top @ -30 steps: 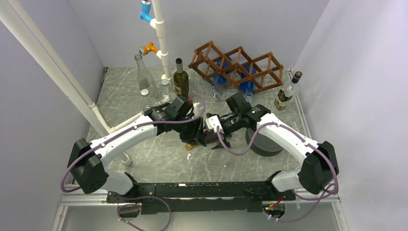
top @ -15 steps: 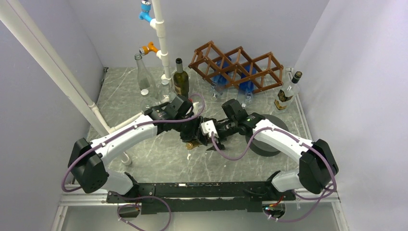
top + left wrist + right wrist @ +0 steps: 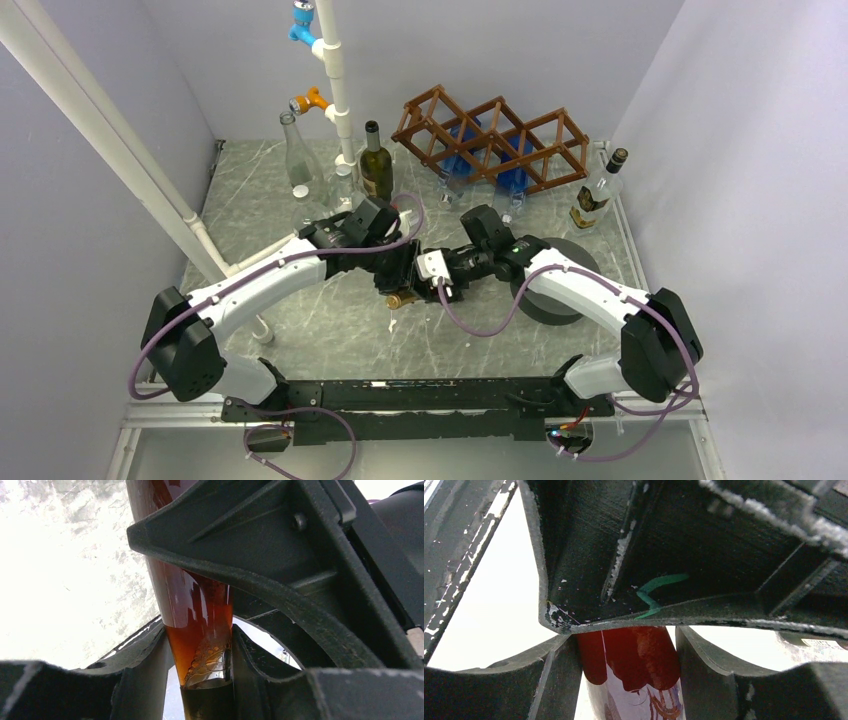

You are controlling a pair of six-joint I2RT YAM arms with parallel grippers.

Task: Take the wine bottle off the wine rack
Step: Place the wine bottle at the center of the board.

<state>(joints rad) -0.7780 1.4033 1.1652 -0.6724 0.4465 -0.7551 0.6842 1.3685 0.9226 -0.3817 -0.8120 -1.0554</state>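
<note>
One marble-patterned table [image 3: 330,330]. One wine rack [image 3: 490,140] stands far, right of centre, with two blue-labelled bottles [image 3: 462,150] in its cells. Two grippers meet at mid-table. The left gripper [image 3: 200,650] pinches the amber neck of one wine bottle [image 3: 190,595], well clear of the rack. The right gripper [image 3: 629,655] pinches its red-coated part.

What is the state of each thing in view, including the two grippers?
wine bottle: off the rack, gripped by both grippers.
left gripper: shut on the wine bottle's amber neck.
right gripper: shut on the wine bottle's red part.
wine rack: standing at the back, blue bottles lying in its cells.
dark green bottle: upright, outside the rack.
clear bottle: upright.
</note>
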